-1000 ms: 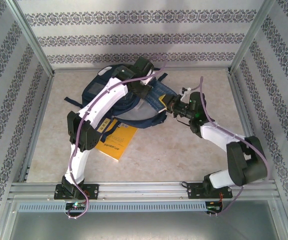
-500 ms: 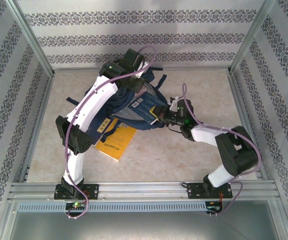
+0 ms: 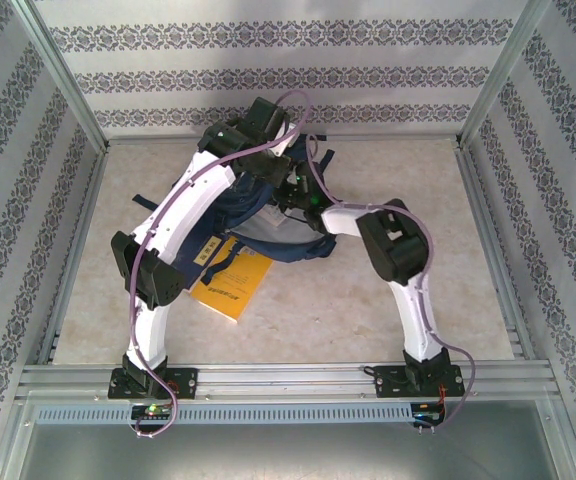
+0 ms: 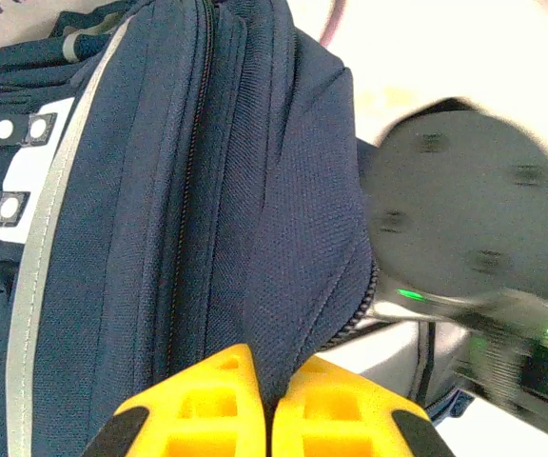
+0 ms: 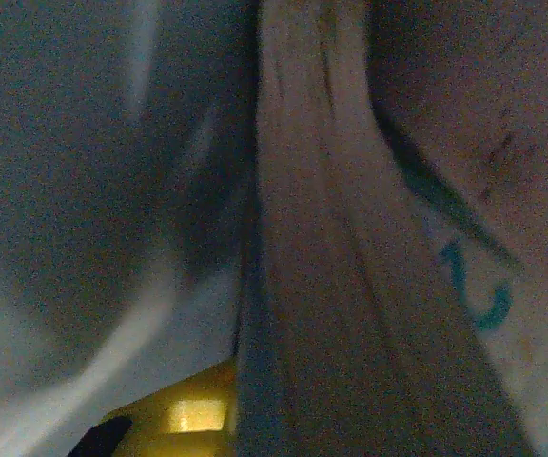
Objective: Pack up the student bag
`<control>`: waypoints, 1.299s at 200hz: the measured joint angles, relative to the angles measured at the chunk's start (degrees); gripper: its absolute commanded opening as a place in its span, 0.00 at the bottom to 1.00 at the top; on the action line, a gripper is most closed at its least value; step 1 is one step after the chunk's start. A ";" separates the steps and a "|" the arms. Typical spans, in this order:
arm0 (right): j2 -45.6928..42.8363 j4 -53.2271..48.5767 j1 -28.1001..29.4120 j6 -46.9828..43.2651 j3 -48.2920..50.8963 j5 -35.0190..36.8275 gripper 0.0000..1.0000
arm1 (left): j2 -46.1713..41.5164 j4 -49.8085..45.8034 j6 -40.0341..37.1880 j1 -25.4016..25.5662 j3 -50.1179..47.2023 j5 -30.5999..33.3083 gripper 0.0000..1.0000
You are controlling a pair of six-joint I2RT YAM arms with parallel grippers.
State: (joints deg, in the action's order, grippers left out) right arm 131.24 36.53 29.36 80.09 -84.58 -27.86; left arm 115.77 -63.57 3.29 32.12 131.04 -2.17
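Patterned walls (image 3: 268, 70) close off three sides of a pale table (image 3: 368, 320), and the bag (image 3: 258, 212) lies toward the back, left of centre. From above, the left arm (image 3: 183, 215) arches over the bag to its far upper edge. The right arm (image 3: 398, 250) folds in from the right, with the right gripper (image 3: 298, 192) down at the bag's mouth. A yellow book (image 3: 230, 283) lies just in front of the bag, one corner under its rim. The right half of the table is free and so is the near strip, but the back wall stands near the bag and both wrists crowd one spot.

At the left wrist, the left gripper (image 4: 274, 376) is pinched tight on a fold of navy cloth beside the zip, lifting the mouth open. The right arm's blurred wrist sits just beyond that fold.

At the right wrist all is dim: one yellow finger (image 5: 198, 416) shows low down beside a tan flat thing with teal print (image 5: 350, 286). I cannot tell whether the jaws clamp it.

The step looks like feeding an item inside. It would go best with the left pinch high and steady, the right pushing straight along the opening, then backing out toward the free right side, clear of the zip edge
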 measured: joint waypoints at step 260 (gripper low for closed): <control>-71.34 -50.99 5.46 -41.11 42.03 42.07 0.72 | -34.16 26.32 17.92 -9.84 -59.47 -15.50 0.72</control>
State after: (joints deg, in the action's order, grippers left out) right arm 59.90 -14.46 34.83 38.98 -42.54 14.22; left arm 81.60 -37.26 21.21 22.28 71.57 -17.67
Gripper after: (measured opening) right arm 0.726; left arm 0.712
